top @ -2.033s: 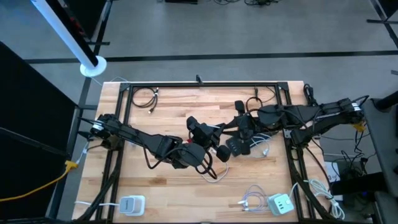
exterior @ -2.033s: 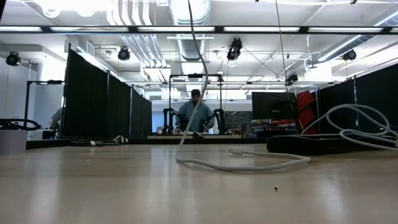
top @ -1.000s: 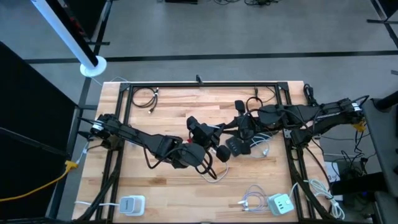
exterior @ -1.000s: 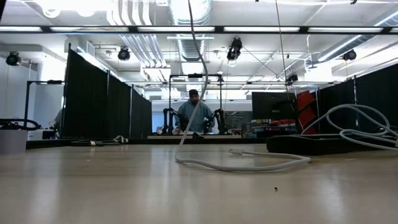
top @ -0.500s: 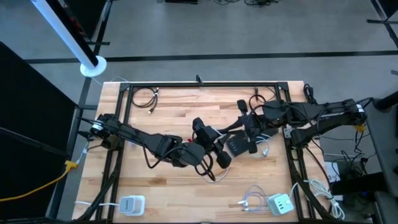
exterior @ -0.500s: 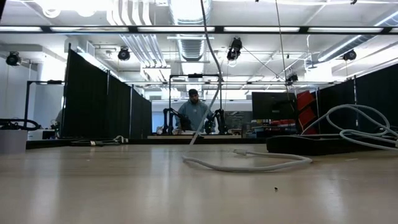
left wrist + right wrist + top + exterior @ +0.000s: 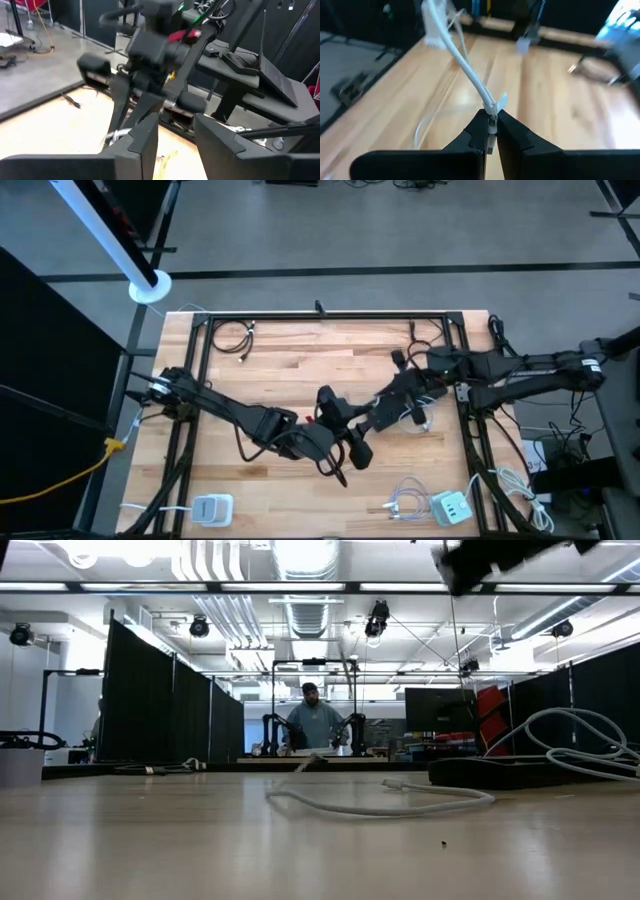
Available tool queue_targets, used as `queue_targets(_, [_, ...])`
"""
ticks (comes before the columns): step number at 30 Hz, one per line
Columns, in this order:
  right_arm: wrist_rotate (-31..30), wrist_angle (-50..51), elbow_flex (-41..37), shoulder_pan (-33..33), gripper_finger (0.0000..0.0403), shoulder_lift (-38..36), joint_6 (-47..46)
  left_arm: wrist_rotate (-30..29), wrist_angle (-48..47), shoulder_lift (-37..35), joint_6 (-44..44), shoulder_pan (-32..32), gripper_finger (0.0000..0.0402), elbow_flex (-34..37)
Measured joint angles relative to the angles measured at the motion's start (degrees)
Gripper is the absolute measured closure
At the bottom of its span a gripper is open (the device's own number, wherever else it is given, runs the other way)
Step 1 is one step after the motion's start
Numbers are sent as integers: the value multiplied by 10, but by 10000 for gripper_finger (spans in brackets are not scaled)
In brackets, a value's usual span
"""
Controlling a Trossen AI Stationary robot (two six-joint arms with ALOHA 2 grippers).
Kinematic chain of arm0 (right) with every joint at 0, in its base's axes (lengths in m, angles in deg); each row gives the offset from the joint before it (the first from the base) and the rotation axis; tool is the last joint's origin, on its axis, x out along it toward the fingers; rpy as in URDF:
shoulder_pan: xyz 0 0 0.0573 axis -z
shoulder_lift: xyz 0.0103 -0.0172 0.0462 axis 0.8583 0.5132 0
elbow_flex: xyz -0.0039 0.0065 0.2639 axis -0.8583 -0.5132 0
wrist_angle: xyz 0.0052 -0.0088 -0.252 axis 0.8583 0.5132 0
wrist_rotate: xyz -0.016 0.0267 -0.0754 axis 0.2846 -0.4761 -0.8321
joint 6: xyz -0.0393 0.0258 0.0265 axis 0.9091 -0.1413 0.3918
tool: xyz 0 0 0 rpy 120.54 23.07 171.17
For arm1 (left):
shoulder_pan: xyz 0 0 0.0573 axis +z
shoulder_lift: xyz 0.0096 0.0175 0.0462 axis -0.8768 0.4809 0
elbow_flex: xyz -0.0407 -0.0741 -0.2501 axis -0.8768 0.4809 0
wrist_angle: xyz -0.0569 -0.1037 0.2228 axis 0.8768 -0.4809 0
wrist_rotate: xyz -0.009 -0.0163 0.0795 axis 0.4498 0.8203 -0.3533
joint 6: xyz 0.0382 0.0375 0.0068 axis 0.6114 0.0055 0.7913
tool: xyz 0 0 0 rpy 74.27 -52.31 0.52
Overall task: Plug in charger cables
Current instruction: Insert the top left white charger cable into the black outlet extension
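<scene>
Grippers meet near the middle of the wooden worktop (image 7: 300, 370). From above, the right gripper (image 7: 384, 412) sits just beside the left gripper (image 7: 352, 442), too dark there to read either's fingers. Only the right wrist view settles it: the right gripper (image 7: 491, 131) is pinched shut on the plug end of a white charger cable (image 7: 465, 67), which rises from the fingertips toward the worktop's edge. The left wrist view shows the left gripper (image 7: 176, 131) with its fingers standing narrowly apart and nothing between them, the right arm looming close ahead. At worktop height, the right gripper's fingers show at the top right; a loose stretch of the white charger cable (image 7: 380, 806) lies curved on the wood. Seen from above, a black charger cable (image 7: 232, 337) lies coiled near the far left corner, and more white charger cables (image 7: 403, 500) are bunched beside a white charger block (image 7: 450, 506) at the near right edge.
</scene>
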Motion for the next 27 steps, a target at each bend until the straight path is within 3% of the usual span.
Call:
queue_targets(7, [76, -78, -118, 0, 391, 2, 33, 3, 15, 40, -46, 1, 292, 0])
queue_targets(15, [108, -210, -193, 17, 391, 57, 43, 15, 26, 50, -72, 1, 292, 0])
queue_targets(27, [125, -325, -239, 57, 391, 169, 65, 15, 40, 49, -85, -1, 296, 0])
